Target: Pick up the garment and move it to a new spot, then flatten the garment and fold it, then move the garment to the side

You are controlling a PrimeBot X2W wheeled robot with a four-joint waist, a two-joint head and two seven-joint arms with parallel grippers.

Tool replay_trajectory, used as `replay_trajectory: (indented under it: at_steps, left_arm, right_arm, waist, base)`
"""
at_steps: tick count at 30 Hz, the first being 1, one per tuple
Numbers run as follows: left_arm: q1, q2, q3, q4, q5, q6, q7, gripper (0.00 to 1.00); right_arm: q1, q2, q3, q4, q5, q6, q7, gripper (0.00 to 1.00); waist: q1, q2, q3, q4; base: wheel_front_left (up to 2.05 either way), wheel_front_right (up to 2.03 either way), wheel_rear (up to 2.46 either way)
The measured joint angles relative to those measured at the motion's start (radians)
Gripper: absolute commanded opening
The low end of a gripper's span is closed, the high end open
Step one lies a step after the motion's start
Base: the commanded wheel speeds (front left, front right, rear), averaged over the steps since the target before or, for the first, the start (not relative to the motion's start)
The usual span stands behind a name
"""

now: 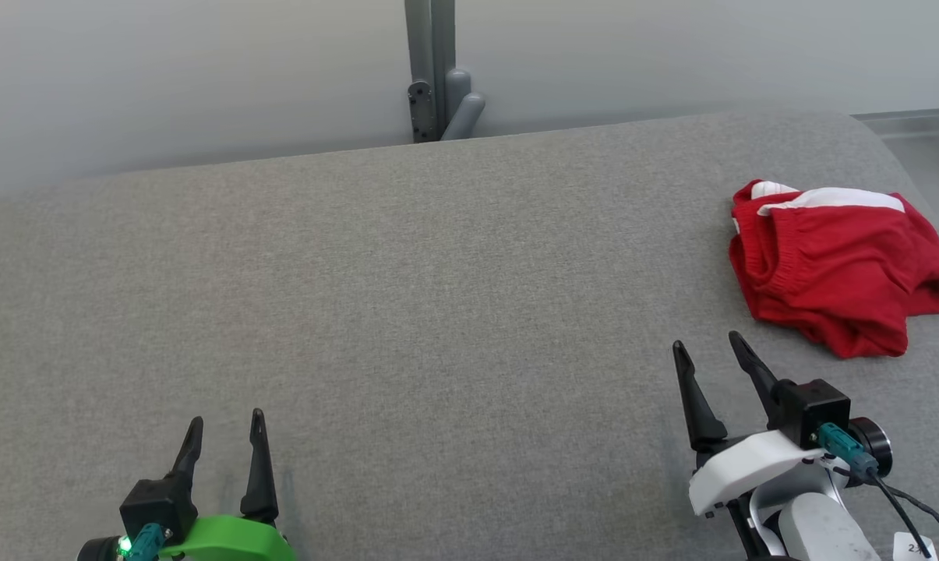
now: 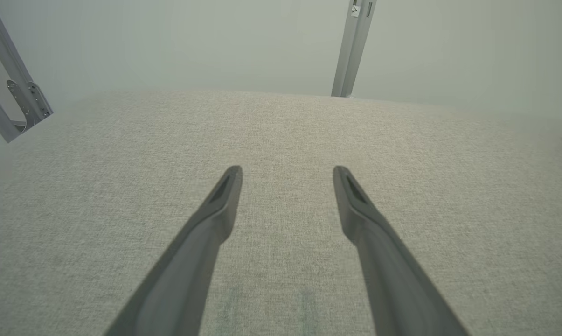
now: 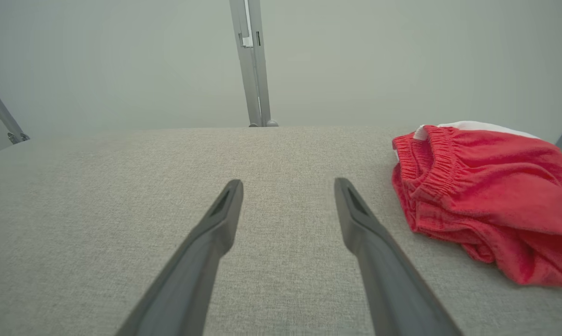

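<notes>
Item 1, left gripper (image 1: 227, 416): two long, tapering black fingers (image 1: 260, 467); bright green wrist shell (image 1: 231, 539); black block (image 1: 157, 506) with teal connector (image 1: 148, 539) and a lit green lamp (image 1: 124, 546).

Item 2, right gripper (image 1: 707, 340): matching fingers; white wrist shell (image 1: 742, 466); black camera block (image 1: 816, 407); teal plug (image 1: 837, 444); black cable (image 1: 901, 506); white tag (image 1: 916, 547); pale grey forearm (image 1: 824, 530).

Fingertips (image 3: 229, 200) bear slot-shaped recesses.
</notes>
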Motion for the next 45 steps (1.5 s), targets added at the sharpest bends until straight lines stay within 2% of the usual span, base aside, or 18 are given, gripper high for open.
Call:
replay_trajectory:
  at_steps: [3,13,14,19,25,45]
  left_arm:
    - [-0.001,0.000,-0.001,0.000,-0.003,-0.003,0.000,1.00]
    - [-0.001,0.000,-0.002,0.000,-0.014,-0.017,0.000,1.00]
    - [0.000,0.000,-0.003,0.004,-0.015,-0.017,0.000,0.00]
    - [0.004,-0.005,-0.005,0.043,-0.028,-0.017,0.011,0.00]
    - [0.000,-0.005,0.016,0.048,-0.139,-0.018,0.047,0.00]
    - [-0.021,-0.005,0.040,-0.013,-0.470,-0.017,0.123,0.00]
  right_arm:
    - [0.000,-0.001,-0.006,0.004,0.006,0.000,0.000,1.00]
    - [-0.005,0.000,-0.007,0.016,0.011,0.000,0.000,1.00]
    - [-0.004,0.001,-0.007,0.022,0.011,0.000,0.000,0.00]
    - [0.021,0.006,-0.010,0.058,0.028,0.000,0.012,0.00]
    - [0.020,0.006,-0.028,0.059,0.146,0.000,0.045,0.00]
    - [0.010,0.006,-0.066,0.035,0.499,0.000,0.131,0.00]
  waist:
    - [0.0000,0.0000,0.007,-0.027]
    - [-0.0001,0.0000,0.019,-0.032]
    - [0.0000,0.0000,0.019,-0.032]
    - [0.0000,0.0000,0.019,-0.031]
    - [0.0000,0.0016,0.016,-0.028]
    - [-0.0001,0.0000,0.017,-0.015]
  base:
    - [0.00,0.00,0.00]
    - [0.00,0.00,0.00]
    - [0.00,0.00,0.00]
    - [0.00,0.00,0.00]
    - [0.00,0.00,0.00]
    - [0.00,0.00,0.00]
